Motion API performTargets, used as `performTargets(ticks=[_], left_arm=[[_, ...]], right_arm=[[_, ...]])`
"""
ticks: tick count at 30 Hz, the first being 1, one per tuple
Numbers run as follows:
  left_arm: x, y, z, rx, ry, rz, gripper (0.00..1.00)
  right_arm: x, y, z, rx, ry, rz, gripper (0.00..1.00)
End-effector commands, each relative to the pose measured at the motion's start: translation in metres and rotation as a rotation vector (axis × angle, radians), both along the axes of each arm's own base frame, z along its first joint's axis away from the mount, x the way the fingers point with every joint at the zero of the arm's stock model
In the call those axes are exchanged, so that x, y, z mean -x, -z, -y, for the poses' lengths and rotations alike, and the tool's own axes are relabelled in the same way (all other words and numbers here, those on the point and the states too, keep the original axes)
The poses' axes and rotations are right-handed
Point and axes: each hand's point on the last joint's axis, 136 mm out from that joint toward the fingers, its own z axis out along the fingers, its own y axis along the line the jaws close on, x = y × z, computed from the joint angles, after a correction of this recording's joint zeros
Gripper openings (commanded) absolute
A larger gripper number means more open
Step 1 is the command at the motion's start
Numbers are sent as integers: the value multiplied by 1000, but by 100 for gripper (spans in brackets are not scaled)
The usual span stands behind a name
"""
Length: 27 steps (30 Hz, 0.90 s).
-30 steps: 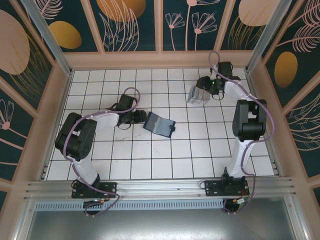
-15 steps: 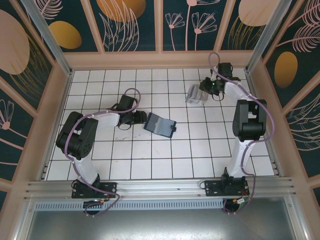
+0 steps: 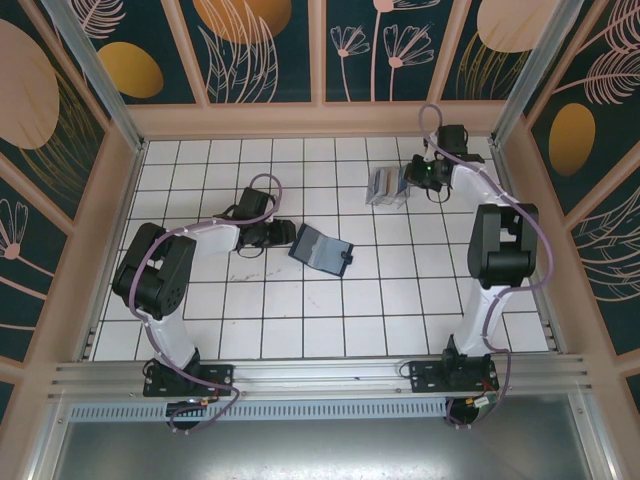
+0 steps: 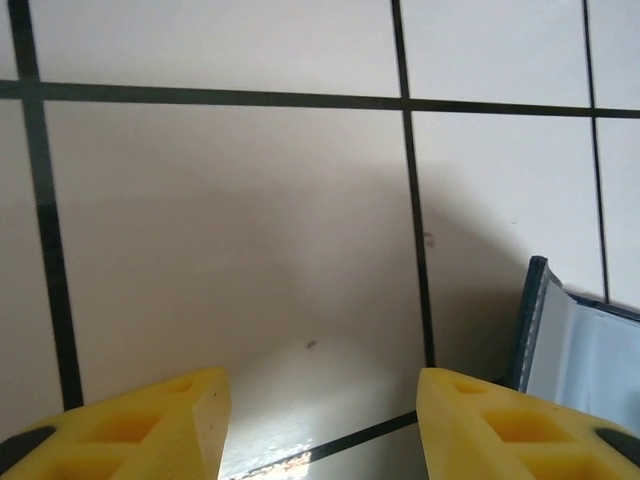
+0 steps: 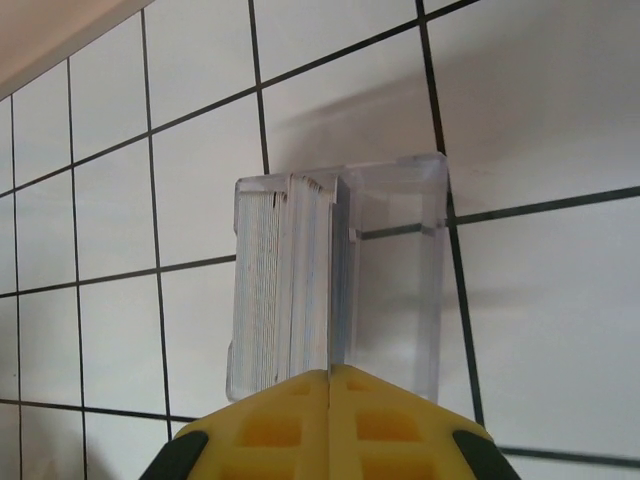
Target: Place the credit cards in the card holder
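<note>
The credit cards (image 5: pixel 285 285) stand on edge as a stack in the left part of a clear tray (image 5: pixel 400 290). My right gripper (image 5: pixel 329 375) is shut at the stack's right end, and the edge of the end card (image 5: pixel 340 290) runs straight into the seam between the yellow fingers. From above, this gripper (image 3: pixel 408 178) is at the tray (image 3: pixel 386 187) in the far right area. The card holder (image 3: pixel 320 249) lies open mid-table, dark navy with a blue-grey inside (image 4: pixel 585 355). Just left of it my left gripper (image 3: pixel 290 234) is open, its fingers (image 4: pixel 170 425) low over bare tile.
The wooden back wall (image 3: pixel 320 120) runs close behind the tray, and the right side wall (image 3: pixel 530 230) is near the right arm. White tiled floor (image 3: pixel 330 320) stretches between the card holder and the arm bases.
My right gripper has gone from open to shut at the card stack, and the tray shifted slightly left. The left arm and the card holder have stayed put.
</note>
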Motion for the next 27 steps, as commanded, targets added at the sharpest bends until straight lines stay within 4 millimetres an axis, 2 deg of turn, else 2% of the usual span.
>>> performTargets(ticks=[1,4,5,6,7,8,9,14,17,21,23,24,26,27], left_arm=[[-5,-27,9,60,6,38,54],[-3,-43,8,87,1,67,54],[-1,-42,8,89,2,59,54],[-2,-57,9,105,6,89,55],[0,-61,9,111,13,92,55],[2,-64,10,118,20,94,55],[10,-57,9,114,29,72,55],[17,-52,9,110,52,57,55],[16,-50,16,147,71,56,52],[15,-41,20,135,84,43,40],[20,-37,23,137,102,40,38],[23,-26,24,133,113,14,37],[26,-18,27,126,136,-13,34],[26,-14,27,117,137,-22,27]], right_arm=[[20,-28,13,81,35,34,0],[39,-36,11,119,51,58,0],[46,-40,5,113,48,64,0],[52,-41,-1,101,45,69,0],[60,-46,-12,74,35,81,0],[70,-47,-26,40,19,82,0],[79,-48,-41,13,0,85,0],[130,-48,-135,-218,-71,77,0],[153,-46,-176,-385,-97,78,0],[157,-20,-185,-387,-96,32,0],[171,-10,-193,-430,-109,47,0],[177,-3,-197,-454,-122,35,0],[183,13,-200,-474,-134,-18,0],[185,20,-201,-470,-140,-35,0]])
